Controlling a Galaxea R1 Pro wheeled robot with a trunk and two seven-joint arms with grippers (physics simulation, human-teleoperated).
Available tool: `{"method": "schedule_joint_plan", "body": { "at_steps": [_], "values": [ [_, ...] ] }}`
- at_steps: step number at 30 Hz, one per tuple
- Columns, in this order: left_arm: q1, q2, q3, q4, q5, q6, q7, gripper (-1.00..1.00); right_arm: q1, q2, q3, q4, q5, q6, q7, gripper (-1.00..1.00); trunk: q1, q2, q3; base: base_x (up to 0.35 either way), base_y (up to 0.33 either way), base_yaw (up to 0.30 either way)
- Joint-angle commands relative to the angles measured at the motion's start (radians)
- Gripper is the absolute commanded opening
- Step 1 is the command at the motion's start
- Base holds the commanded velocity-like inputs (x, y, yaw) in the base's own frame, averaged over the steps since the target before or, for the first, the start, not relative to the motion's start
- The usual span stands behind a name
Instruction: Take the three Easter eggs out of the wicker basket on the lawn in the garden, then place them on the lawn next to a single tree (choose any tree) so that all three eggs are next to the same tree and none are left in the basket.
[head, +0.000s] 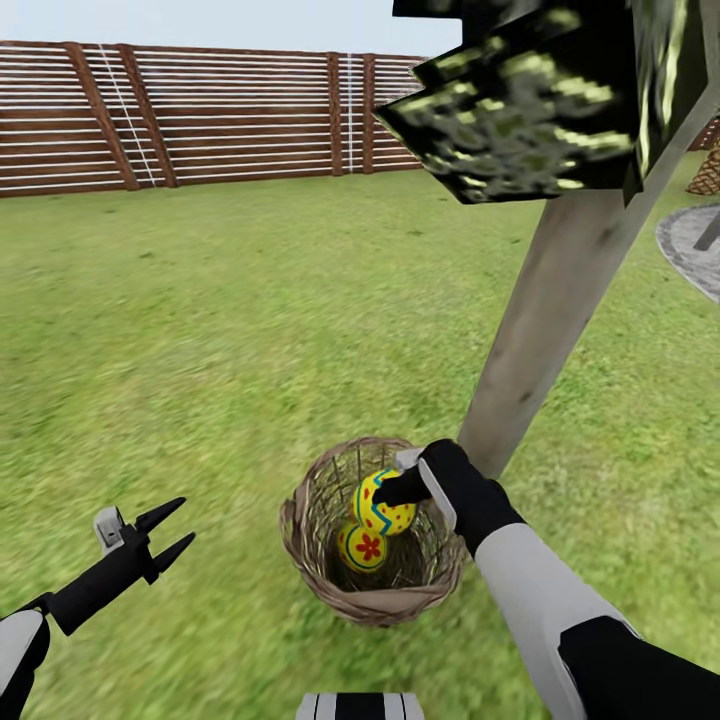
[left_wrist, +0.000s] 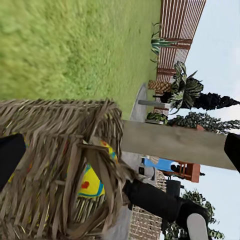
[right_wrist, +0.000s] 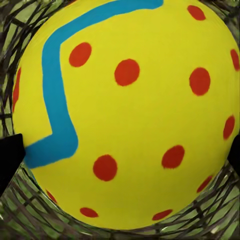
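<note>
- I can read no text, label, brand, number or sign in any of my 3 views.
- The egg (right_wrist: 125, 115) close under my right wrist camera bears only a blue zigzag and red dots, no writing.
- The egg with the red flower (head: 363, 547), at 6 o'clock of the first in the head view, carries a painted pattern only.

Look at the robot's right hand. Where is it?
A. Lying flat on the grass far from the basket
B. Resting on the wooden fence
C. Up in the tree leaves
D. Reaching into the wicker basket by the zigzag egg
D: in the head view the right gripper is down inside the wicker basket, right at the egg with the blue zigzag, with the flower egg below it.
</note>
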Motion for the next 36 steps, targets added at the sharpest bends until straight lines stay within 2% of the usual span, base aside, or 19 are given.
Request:
{"method": "schedule_joint_plan", "body": {
  "at_steps": [1, 5, 8, 12, 14, 21, 27, 34, 36],
  "values": [
    [-0.001, 0.0, 0.002, 0.0, -0.004, 0.005, -0.004, 1.0, 0.0, -0.004, 0.001, 0.0, -0.005, 0.004, 0.022, -1.0, -0.004, 0.007, 0.002, 0.0, 0.0, 0.0],
    [-0.001, 0.0, 0.002, 0.0, -0.005, 0.005, -0.004, 1.0, 0.0, -0.069, 0.005, 0.0, -0.004, 0.008, 0.246, -1.0, -0.019, 0.035, 0.015, -0.013, 0.0, 0.0],
    [-0.001, 0.0, 0.002, 0.0, -0.005, 0.006, -0.004, 1.0, 0.0, -0.087, 0.006, 0.0, -0.003, 0.009, 0.328, -1.0, -0.031, 0.056, 0.024, -0.179, 0.0, 0.0],
    [-0.001, 0.0, 0.001, 0.0, -0.005, 0.006, -0.004, 1.0, 0.0, -0.13, 0.008, 0.0, -0.002, 0.009, 0.449, -1.0, -0.046, 0.084, 0.037, -0.023, 0.0, 0.0],
    [-0.001, 0.0, 0.0, 0.0, -0.005, 0.005, -0.004, 1.0, 0.0, -0.158, 0.007, -0.001, -0.001, 0.009, 0.544, -1.0, -0.054, 0.098, 0.043, -0.001, 0.0, 0.0],
    [-0.001, 0.0, 0.0, 0.0, -0.005, 0.005, -0.003, 1.0, 0.007, -0.259, 0.007, -0.002, 0.002, 0.007, 0.953, -1.0, -0.081, 0.147, 0.065, 0.0, 0.0, 0.0],
    [-0.001, 0.0, -0.001, 0.0, -0.005, 0.005, -0.001, 1.0, 0.009, -0.302, 0.003, -0.002, 0.001, 0.006, 1.115, -1.0, -0.104, 0.189, 0.084, 0.0, 0.0, 0.0],
    [-0.001, -0.002, -0.001, -0.002, -0.005, 0.005, 0.037, 1.0, 0.009, -0.305, 0.002, 0.004, -0.003, 0.002, 1.132, -1.0, -0.131, 0.238, 0.106, -0.184, 0.0, 0.0],
    [-0.001, -0.002, -0.001, -0.003, -0.005, 0.005, 0.037, 1.0, 0.009, -0.321, -0.015, 0.005, -0.004, 0.0, 1.143, -1.0, -0.138, 0.252, 0.112, -0.009, 0.0, 0.0]
  ]
}}
